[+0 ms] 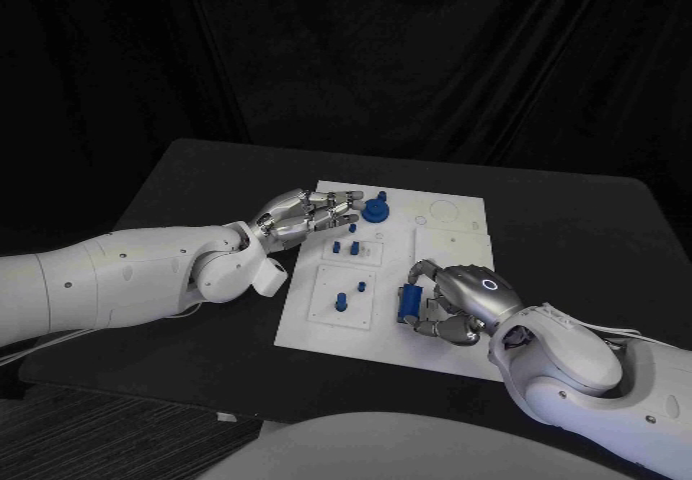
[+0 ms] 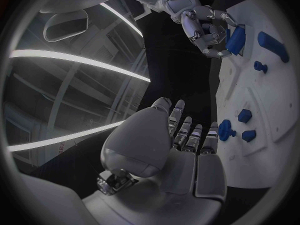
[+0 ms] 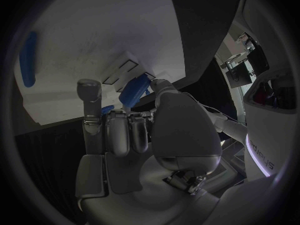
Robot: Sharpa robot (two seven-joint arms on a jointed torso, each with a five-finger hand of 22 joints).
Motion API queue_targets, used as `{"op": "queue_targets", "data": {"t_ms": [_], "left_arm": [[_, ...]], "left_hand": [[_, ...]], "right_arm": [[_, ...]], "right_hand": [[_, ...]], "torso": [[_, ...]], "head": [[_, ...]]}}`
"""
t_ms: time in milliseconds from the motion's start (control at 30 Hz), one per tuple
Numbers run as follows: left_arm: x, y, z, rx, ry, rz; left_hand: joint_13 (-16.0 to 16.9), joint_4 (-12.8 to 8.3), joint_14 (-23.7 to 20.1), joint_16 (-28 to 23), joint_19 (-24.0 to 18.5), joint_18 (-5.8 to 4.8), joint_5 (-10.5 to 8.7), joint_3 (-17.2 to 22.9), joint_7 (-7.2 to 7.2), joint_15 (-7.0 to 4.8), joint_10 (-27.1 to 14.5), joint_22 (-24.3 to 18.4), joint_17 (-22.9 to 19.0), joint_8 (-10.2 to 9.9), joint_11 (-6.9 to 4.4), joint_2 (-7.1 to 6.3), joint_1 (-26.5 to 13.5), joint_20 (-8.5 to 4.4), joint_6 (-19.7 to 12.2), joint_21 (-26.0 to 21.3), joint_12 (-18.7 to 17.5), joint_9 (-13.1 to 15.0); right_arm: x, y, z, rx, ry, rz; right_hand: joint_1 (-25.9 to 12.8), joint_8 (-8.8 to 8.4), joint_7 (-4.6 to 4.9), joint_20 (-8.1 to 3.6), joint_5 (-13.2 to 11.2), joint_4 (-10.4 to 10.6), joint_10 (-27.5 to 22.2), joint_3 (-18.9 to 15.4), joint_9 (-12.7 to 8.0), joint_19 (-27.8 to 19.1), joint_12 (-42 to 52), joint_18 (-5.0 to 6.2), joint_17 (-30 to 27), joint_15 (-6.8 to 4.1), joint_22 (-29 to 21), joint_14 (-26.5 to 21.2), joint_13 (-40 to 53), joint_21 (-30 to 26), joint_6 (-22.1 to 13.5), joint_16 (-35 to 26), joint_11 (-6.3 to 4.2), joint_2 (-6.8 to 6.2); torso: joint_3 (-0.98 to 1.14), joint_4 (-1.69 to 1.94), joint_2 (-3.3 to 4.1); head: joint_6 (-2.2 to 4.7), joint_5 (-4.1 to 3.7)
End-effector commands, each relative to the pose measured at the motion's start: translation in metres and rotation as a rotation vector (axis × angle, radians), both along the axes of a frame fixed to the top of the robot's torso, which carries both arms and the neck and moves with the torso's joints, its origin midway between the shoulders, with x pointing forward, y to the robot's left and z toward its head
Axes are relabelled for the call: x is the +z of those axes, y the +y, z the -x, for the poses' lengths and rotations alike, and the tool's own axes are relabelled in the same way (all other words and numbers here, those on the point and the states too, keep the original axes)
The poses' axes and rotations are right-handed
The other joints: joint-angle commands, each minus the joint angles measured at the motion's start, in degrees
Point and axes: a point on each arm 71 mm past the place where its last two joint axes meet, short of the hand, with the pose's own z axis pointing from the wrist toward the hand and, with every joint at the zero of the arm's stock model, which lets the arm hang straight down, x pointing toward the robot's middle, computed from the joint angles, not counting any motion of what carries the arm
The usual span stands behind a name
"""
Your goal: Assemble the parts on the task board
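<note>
The white task board [image 1: 450, 240] lies in the middle of the black table. My right hand [image 1: 459, 298] hovers over the board's near right part and grips a blue oblong part [image 1: 411, 298] between thumb and fingers; the same part [image 3: 132, 93] sits at the fingertips of that hand [image 3: 140, 132], close above the board [image 3: 94, 40]. My left hand [image 1: 306, 216] reaches over the board's far left corner with straight fingers and holds nothing. Its fingertips lie right beside a round blue knob part [image 1: 375, 210], also seen as the knob [image 2: 225, 130] next to that hand [image 2: 181, 142].
Several small blue pegs [image 1: 346, 246] stand in the board's left half, with two more [image 1: 351, 294] nearer me. A long blue piece [image 3: 26, 52] lies on the board away from my right hand. Bare table [image 1: 202, 180] surrounds the board.
</note>
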Motion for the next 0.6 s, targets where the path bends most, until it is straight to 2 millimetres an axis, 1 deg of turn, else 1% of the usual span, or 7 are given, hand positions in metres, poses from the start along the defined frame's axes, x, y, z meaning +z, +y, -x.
{"op": "queue_targets", "data": {"t_ms": [33, 67, 100, 133, 267, 367, 600], "left_arm": [[0.0001, -0.0015, 0.001, -0.013, 0.003, 0.017], [0.0001, -0.0015, 0.001, -0.013, 0.003, 0.017], [0.0, -0.0015, 0.0011, -0.013, 0.003, 0.017], [-0.0001, -0.0016, 0.0011, -0.014, 0.004, 0.017], [-0.0003, -0.0018, 0.0012, -0.015, 0.005, 0.017], [-0.0004, -0.0018, 0.0013, -0.016, 0.006, 0.017], [-0.0009, -0.002, 0.0015, -0.018, 0.01, 0.016]], "left_hand": [[0.4, -0.7, 0.7, 0.7, 0.9, -1.8, 0.95, 2.3, 0.21, 0.4, -0.2, 0.9, 0.7, 0.8, 0.61, 0.09, 0.6, 0.08, 0.4, 0.9, 0.9, 0.7], [0.4, -0.7, 0.7, 0.7, 0.9, -1.8, 0.95, 2.3, 0.21, 0.4, -0.2, 0.9, 0.7, 0.8, 0.61, 0.09, 0.6, 0.08, 0.4, 0.9, 0.9, 0.7], [0.4, -0.7, 0.7, 0.7, 0.9, -1.8, 0.95, 2.3, 0.21, 0.4, -0.2, 0.9, 0.7, 0.8, 0.61, 0.09, 0.6, 0.08, 0.4, 0.9, 0.9, 0.7], [0.4, -0.7, 0.7, 0.7, 0.9, -1.8, 0.95, 2.3, 0.21, 0.4, -0.2, 0.9, 0.7, 0.8, 0.61, 0.09, 0.6, 0.08, 0.4, 0.9, 0.9, 0.7], [0.4, -0.8, 0.8, 0.7, 0.9, -1.82, 0.96, 2.4, 0.23, 0.44, -0.2, 0.9, 0.7, 0.8, 0.62, 0.09, 0.7, 0.08, 0.4, 0.9, 0.8, 0.7], [0.4, -0.8, 0.8, 0.7, 0.9, -1.82, 0.96, 2.4, 0.23, 0.44, -0.2, 0.9, 0.7, 0.8, 0.62, 0.09, 0.7, 0.08, 0.4, 0.9, 0.8, 0.7], [0.4, -0.8, 0.8, 0.8, 0.9, -1.84, 0.97, 2.5, 0.25, 0.47, -0.2, 0.9, 0.8, 0.8, 0.64, 0.09, 0.7, 0.09, 0.4, 0.9, 0.9, 0.7]], "right_arm": [[-0.0036, -0.0006, 0.0011, -0.01, 0.018, 0.025], [-0.0036, -0.0005, 0.0012, -0.01, 0.018, 0.025], [-0.0037, -0.0005, 0.0013, -0.01, 0.019, 0.025], [-0.0037, -0.0005, 0.0013, -0.011, 0.019, 0.025], [-0.004, -0.0008, 0.0012, -0.013, 0.02, 0.026], [-0.0041, -0.0008, 0.0012, -0.013, 0.019, 0.026], [-0.0045, -0.0009, 0.0008, -0.014, 0.02, 0.028]], "right_hand": [[1.0, 2.16, -0.09, 0.01, -6.4, 0.5, 5.5, 0.6, -1.3, 0.3, 0.7, 2.64, 5.9, 0.21, 4.4, 4.4, 15.2, -1.3, -1.7, -1.1, 0.15, -0.19], [0.6, 2.52, 0.0, 0.06, -10.7, 0.6, 5.5, -0.4, -1.8, 0.4, 0.7, 2.64, 5.9, 0.28, 4.4, 4.4, 15.2, -1.4, -2.2, -1.1, 0.24, -0.39], [0.5, 2.73, 0.04, 0.09, -12.3, 0.6, 5.5, -0.7, -2.1, 0.4, 0.7, 2.66, 5.9, 0.33, 4.4, 4.4, 15.2, -1.6, -2.4, -1.1, 0.27, -0.47], [0.1, 3.04, 0.13, 0.14, -15.5, 0.7, 5.5, -1.5, -2.6, 0.5, 0.7, 2.67, 5.9, 0.42, 4.4, 4.4, 15.2, -1.7, -2.8, -1.1, 0.34, -0.82], [-0.6, 3.86, 0.29, 0.28, -20.6, 0.9, 5.5, -2.7, -3.7, 0.5, 0.7, 2.7, 5.8, 0.53, 4.4, 4.4, 15.2, -2.2, -3.8, -1.2, 0.52, -1.92], [-0.3, 4.24, 0.29, 0.31, -20.0, 0.8, 5.5, -2.3, -4.0, 0.6, 0.7, 2.71, 5.9, 0.54, 4.5, 4.4, 15.2, -2.3, -3.8, -1.2, 0.52, -1.46], [-0.4, 4.57, 0.29, 0.33, -19.4, 0.9, 5.5, -2.2, -4.3, 0.6, 0.7, 2.74, 5.9, 0.55, 4.4, 4.4, 15.2, -2.6, -3.6, -1.2, 0.53, -1.19]], "torso": [[-0.03, 0.02, 0.03], [-0.02, 0.01, 0.03], [-0.01, 0.01, 0.02], [-0.01, 0.0, 0.01], [0.0, -0.04, 0.0], [-0.01, -0.05, -0.01], [-0.03, 0.03, 0.0]], "head": [[0.01, 0.01], [0.01, -0.03], [0.01, -0.03], [0.01, -0.02], [0.01, 0.12], [0.01, 0.1], [0.01, 0.0]]}}
